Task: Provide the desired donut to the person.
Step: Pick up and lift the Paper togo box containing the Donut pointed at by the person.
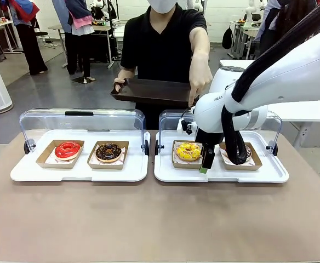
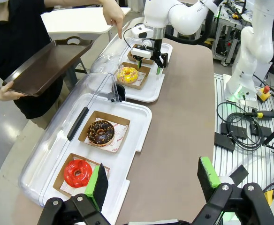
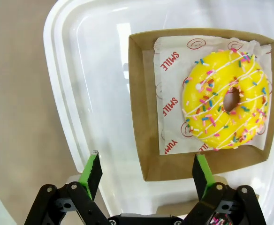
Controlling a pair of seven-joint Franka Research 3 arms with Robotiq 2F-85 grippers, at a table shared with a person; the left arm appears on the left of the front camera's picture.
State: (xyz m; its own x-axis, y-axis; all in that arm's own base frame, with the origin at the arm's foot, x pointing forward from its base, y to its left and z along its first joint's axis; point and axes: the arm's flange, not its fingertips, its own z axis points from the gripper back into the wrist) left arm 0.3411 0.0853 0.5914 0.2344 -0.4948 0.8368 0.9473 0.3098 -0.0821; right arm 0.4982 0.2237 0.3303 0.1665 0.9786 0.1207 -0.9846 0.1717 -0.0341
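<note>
Right claw (image 3: 146, 153) over cardboard box (image 3: 139, 108) with yellow donut (image 3: 226, 101)

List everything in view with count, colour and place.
Table: one, brown.
White trays: two, side by side on table.
Clear lids: two, raised behind the trays.
Cardboard boxes: four, brown, two per tray.
Donuts: red donut and chocolate donut, left tray; yellow donut, right tray; fourth box's contents mostly hidden.
Dark brown tray: one, held by the person.
Pointing hand: one, aimed toward yellow donut.
Left tool: open, black, green pads, high above the table.
Right tool: open, by the yellow donut's box.
</note>
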